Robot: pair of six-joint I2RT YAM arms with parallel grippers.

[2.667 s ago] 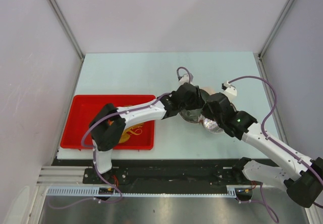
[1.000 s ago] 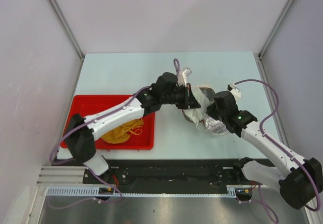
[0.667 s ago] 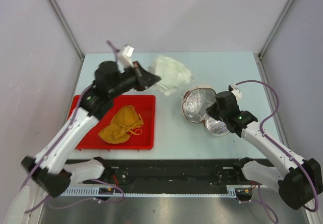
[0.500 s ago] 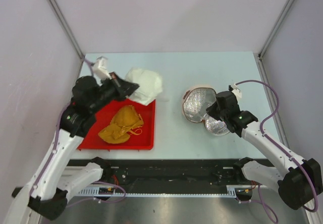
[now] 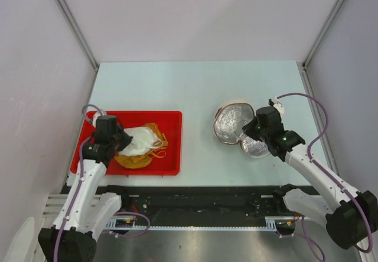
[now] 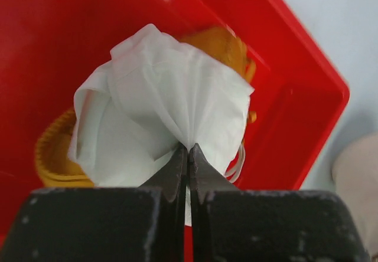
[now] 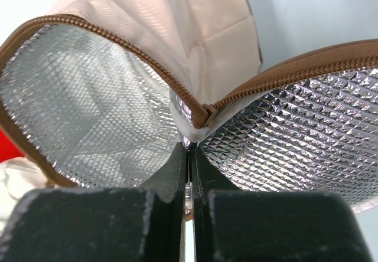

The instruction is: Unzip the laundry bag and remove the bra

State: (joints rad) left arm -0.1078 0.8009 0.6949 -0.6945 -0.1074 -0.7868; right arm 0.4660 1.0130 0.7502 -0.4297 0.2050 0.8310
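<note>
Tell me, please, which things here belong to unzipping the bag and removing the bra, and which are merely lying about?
Job in hand: laundry bag, unzipped, pinched by the right gripper; mustard-yellow bra, lying in the red tray.
Merely there: red tray; white cloth, pinched in the left gripper; table.

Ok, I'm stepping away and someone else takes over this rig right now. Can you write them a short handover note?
Left pincer: shut on a white cloth, held over the red tray.
Right pincer: shut on the laundry bag at the end of its zip. The bag lies on the table.
Done: the bag is unzipped and gaping, silver lining showing. The mustard bra lies in the tray, under the cloth.
Left: probably just release the cloth and the bag.
</note>
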